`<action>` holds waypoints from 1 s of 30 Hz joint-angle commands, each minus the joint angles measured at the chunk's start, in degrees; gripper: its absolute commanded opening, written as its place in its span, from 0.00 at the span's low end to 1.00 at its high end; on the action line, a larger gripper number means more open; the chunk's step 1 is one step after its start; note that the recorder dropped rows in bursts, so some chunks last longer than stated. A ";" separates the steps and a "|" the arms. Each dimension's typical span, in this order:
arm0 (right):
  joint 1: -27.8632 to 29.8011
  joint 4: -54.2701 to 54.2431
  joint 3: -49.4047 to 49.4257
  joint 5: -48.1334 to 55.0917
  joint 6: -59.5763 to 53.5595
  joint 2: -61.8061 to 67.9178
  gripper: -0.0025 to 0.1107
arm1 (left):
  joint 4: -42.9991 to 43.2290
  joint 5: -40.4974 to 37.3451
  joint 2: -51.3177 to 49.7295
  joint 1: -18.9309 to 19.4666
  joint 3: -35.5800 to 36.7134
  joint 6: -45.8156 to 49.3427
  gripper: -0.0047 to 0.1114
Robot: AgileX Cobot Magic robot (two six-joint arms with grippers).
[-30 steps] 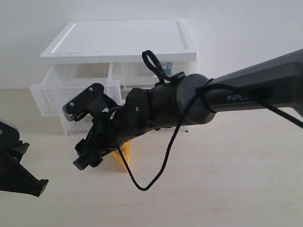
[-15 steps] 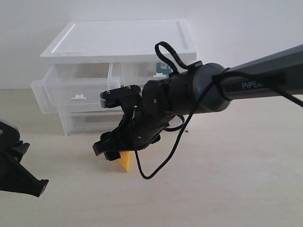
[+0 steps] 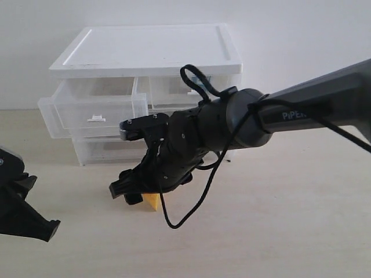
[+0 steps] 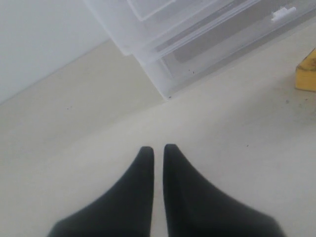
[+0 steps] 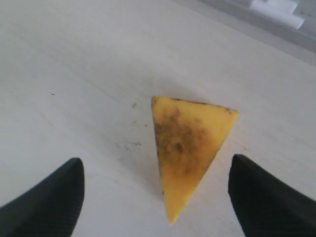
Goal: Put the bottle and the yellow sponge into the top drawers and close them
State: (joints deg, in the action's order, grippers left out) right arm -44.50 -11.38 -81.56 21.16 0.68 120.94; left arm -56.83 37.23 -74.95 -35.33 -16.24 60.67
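The yellow sponge (image 5: 190, 143), a stained wedge, lies on the table in front of the cabinet (image 3: 145, 52). My right gripper (image 5: 155, 164) is open right above it, one finger on each side and neither touching. From outside, the right gripper (image 3: 128, 194) hides most of the sponge (image 3: 153, 201). The top left drawer (image 3: 93, 113) is pulled out; the top right drawer (image 3: 171, 90) sits further in. No bottle shows; the arm and its cable cover part of that drawer. My left gripper (image 4: 158, 149) is shut and empty, low at the near left (image 3: 37, 223).
The two wide lower drawers (image 4: 232, 44) are pushed in. The right arm (image 3: 301, 116) stretches across the table from the right, with a loose black cable loop (image 3: 185, 208) hanging under it. The sponge (image 4: 307, 74) sits at the edge of the left wrist view.
The right gripper has swung back from the open left drawer, then come down and a little left over the sponge. The left arm has not moved.
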 commanded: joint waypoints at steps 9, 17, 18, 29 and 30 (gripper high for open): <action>-0.16 2.16 0.30 -3.74 -0.04 0.88 0.51 | 0.36 -0.24 0.43 0.10 0.24 -0.75 0.07; -0.16 2.16 0.30 -2.88 -0.68 0.88 0.59 | 0.36 -0.24 0.43 0.10 0.24 -0.75 0.07; -0.16 2.16 0.30 -2.72 -0.68 0.88 0.59 | 0.36 -0.24 0.43 0.10 0.24 -0.75 0.07; -0.05 2.16 0.30 -2.26 1.87 1.22 0.59 | 0.49 -0.70 0.43 0.10 0.24 -0.75 0.07; -0.05 2.16 0.30 -2.11 1.81 1.52 0.59 | 0.49 -0.70 0.43 0.10 0.24 -0.75 0.07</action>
State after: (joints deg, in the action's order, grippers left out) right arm -44.62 -9.68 -81.56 18.81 1.75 121.79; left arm -56.71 36.78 -74.95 -35.33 -16.24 60.52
